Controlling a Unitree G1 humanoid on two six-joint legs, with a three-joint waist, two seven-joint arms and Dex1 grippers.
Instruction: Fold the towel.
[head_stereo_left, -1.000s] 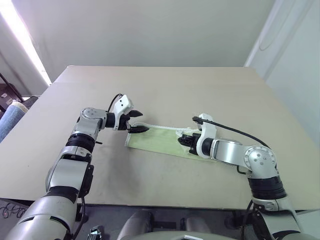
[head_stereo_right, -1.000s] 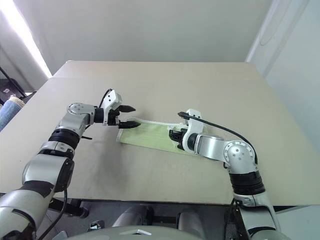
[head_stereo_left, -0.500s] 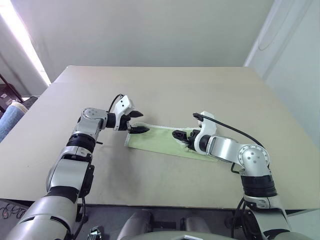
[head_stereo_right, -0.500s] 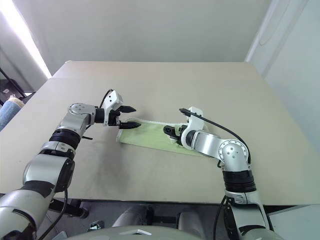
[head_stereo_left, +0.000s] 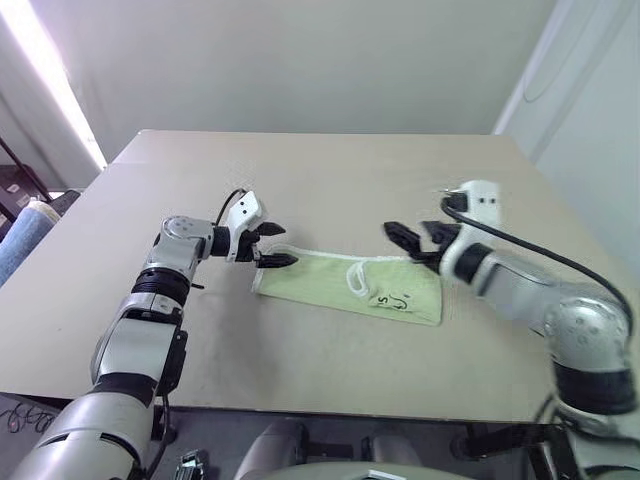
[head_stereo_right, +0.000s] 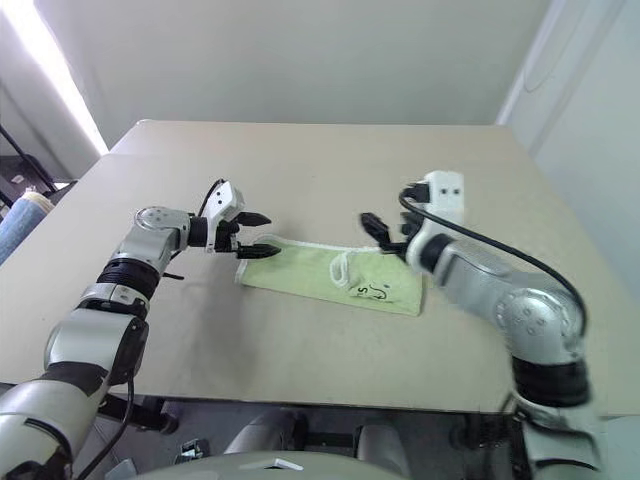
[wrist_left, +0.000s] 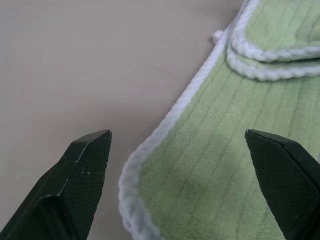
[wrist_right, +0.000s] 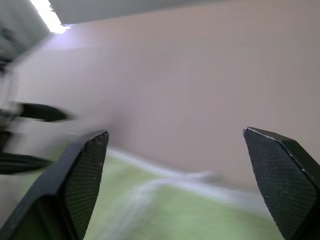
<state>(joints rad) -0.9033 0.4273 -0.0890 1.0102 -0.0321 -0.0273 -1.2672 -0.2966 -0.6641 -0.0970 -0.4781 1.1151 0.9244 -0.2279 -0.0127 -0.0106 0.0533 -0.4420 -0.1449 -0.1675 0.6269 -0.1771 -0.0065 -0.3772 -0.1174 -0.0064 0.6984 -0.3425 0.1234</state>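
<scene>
1. I see the towel (head_stereo_left: 345, 287) lying flat on the table (head_stereo_left: 330, 180), in its front half.
2. The left gripper (head_stereo_left: 272, 245) sits at the towel's left end.
3. The right gripper (head_stereo_left: 418, 240) hangs above its right end.

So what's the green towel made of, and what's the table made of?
The towel looks like soft terry cloth: light green, fuzzy, with fine ribs and a white corded stitched edge. The table looks like a smooth, matte beige board, maybe laminate or painted wood; its flat, even surface with no grain leaves that open.
</scene>
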